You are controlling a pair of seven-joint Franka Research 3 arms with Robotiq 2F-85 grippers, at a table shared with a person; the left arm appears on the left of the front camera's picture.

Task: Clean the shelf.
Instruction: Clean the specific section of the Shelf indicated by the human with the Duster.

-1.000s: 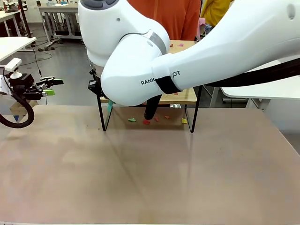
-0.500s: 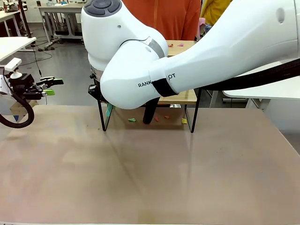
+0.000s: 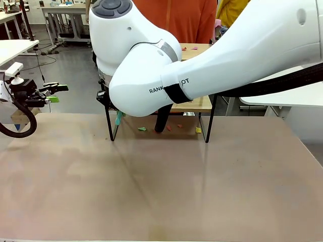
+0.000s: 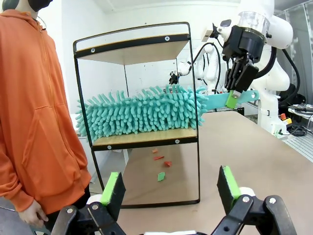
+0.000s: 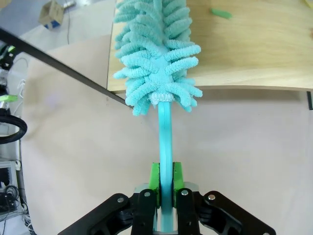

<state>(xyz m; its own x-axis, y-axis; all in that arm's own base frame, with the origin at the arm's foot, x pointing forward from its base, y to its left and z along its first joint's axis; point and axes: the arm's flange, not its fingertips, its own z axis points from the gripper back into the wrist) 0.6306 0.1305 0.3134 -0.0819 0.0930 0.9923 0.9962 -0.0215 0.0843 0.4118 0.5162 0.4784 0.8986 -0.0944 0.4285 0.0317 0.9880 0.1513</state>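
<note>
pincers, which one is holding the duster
The right pincer, shut on the teal duster by its handle; the left pincer stands open and empty.

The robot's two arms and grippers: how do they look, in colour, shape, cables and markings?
The right arm has thick, rounded white shells, a grey round joint cap, a black band with partly hidden black lettering and a black hose. The left gripper and the right gripper are black linkages with bright green pads. A black cable loop runs beside the left gripper.

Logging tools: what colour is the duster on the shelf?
The duster is teal; clearest in left wrist view.
</note>
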